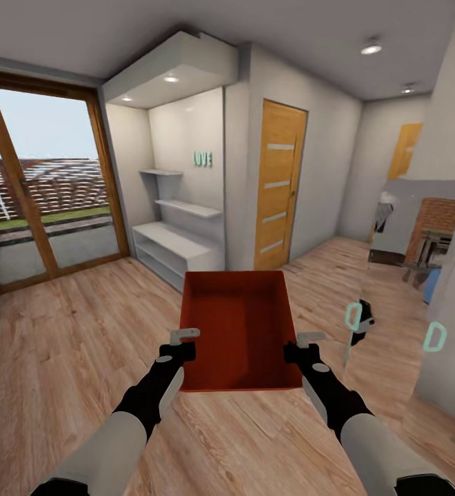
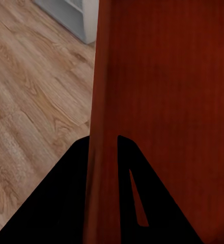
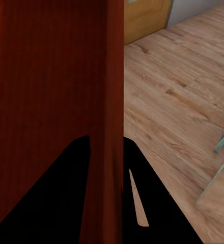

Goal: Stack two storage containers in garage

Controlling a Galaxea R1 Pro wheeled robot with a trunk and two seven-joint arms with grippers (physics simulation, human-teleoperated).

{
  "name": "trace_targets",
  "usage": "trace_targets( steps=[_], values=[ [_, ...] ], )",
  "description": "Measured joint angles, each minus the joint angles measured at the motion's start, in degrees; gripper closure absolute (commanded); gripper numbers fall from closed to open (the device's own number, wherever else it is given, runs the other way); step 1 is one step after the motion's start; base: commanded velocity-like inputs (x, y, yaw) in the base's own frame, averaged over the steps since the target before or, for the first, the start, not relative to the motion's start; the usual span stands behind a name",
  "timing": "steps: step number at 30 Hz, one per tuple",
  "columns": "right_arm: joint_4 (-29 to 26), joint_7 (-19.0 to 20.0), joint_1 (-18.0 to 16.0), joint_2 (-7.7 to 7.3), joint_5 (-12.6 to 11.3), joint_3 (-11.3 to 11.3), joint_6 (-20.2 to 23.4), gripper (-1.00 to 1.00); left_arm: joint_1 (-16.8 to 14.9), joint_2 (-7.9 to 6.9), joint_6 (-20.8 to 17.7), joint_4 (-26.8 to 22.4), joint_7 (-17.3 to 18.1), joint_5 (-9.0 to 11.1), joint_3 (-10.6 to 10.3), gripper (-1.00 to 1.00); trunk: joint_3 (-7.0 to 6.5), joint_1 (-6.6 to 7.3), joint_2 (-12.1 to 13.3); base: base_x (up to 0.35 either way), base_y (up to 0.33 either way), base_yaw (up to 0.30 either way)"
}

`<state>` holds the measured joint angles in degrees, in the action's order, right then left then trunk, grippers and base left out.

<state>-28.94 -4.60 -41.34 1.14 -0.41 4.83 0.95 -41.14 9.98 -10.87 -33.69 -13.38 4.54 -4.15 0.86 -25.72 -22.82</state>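
"What sort of place is this?"

"A home — light wood plank floor (image 1: 76, 344), pale walls, a wood-framed glass door (image 1: 41, 193) looking onto grass and a fence."

"Anything more domestic?"

"A white shelf alcove (image 1: 179, 213) with 'LOVE' lettering (image 1: 203, 159), a wooden interior door (image 1: 279, 186), ceiling spotlights (image 1: 371, 48) — and brickwork (image 1: 434, 220) further in."
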Motion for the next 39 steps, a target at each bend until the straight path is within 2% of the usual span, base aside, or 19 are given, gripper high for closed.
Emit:
trace_targets(
  steps=[26, 39],
  values=[
    [0.1, 0.0, 0.0, -0.03, 0.0, 0.1, 0.0, 1.0, 0.0, 0.01, 0.0, 0.1, 0.0, 0.0, 0.0, 1.0, 0.0, 0.0, 0.0, 0.322, 0.0, -0.001],
    [0.0, 0.0, 0.0, -0.01, 0.0, 0.0, 0.0, 1.0, 0.0, 0.01, 0.0, 0.1, 0.0, 0.0, 0.0, 1.0, 0.0, 0.0, 0.0, 0.322, 0.0, -0.212]
  ],
)
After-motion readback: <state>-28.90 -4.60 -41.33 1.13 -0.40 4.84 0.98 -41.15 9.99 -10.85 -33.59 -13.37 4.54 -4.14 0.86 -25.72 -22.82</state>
